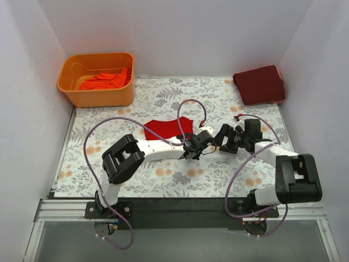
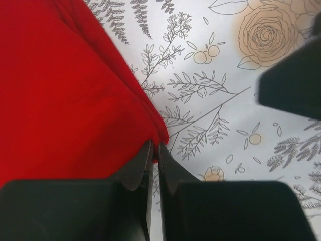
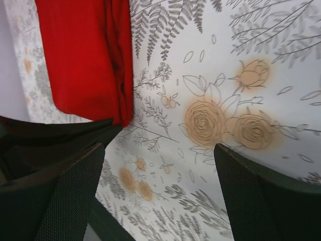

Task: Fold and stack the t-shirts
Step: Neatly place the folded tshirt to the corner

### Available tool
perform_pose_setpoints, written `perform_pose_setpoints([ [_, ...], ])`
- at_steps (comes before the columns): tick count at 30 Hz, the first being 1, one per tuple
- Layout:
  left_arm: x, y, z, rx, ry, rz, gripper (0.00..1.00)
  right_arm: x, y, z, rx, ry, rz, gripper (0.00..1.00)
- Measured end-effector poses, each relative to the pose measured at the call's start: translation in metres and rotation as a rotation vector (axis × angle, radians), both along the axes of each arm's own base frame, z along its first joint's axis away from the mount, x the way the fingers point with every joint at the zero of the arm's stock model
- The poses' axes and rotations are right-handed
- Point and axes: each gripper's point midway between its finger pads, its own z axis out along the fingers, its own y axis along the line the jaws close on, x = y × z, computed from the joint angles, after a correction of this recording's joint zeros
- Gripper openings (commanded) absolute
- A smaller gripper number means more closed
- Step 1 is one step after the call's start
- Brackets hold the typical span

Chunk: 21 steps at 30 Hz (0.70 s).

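Observation:
A bright red t-shirt [image 1: 163, 129] lies folded on the floral table [image 1: 163, 180]. My left gripper [image 1: 192, 140] is at its near right corner. In the left wrist view the left gripper [image 2: 155, 150] is shut on that corner of the red t-shirt [image 2: 65, 95], with cloth pinched between the tips. My right gripper [image 1: 217, 140] hovers just right of it, open with nothing between its fingers; the right wrist view shows the right gripper [image 3: 160, 173] over bare table beside the red t-shirt [image 3: 85, 55]. A dark maroon t-shirt [image 1: 259, 84] lies folded at the back right.
An orange plastic tub [image 1: 98, 97] stands at the back left with orange-red t-shirts [image 1: 106, 81] heaped inside. White walls enclose the table on three sides. Purple cables loop over both arms.

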Motion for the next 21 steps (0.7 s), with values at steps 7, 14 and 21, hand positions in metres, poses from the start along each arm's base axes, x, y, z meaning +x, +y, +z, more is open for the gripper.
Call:
perform_pose_setpoints([
  [7, -0.006, 0.004, 0.036, -0.099, -0.010, 0.037, 0.00, -0.004, 0.056, -0.011, 0.151, 0.088, 0.065, 0.96],
  [14, -0.010, 0.002, 0.063, -0.188, -0.013, 0.059, 0.00, 0.004, 0.110, -0.009, 0.296, 0.117, 0.106, 0.88],
  [21, -0.013, 0.000, 0.062, -0.204, 0.007, 0.071, 0.11, 0.013, 0.134, -0.020, 0.325, 0.144, 0.129, 0.12],
])
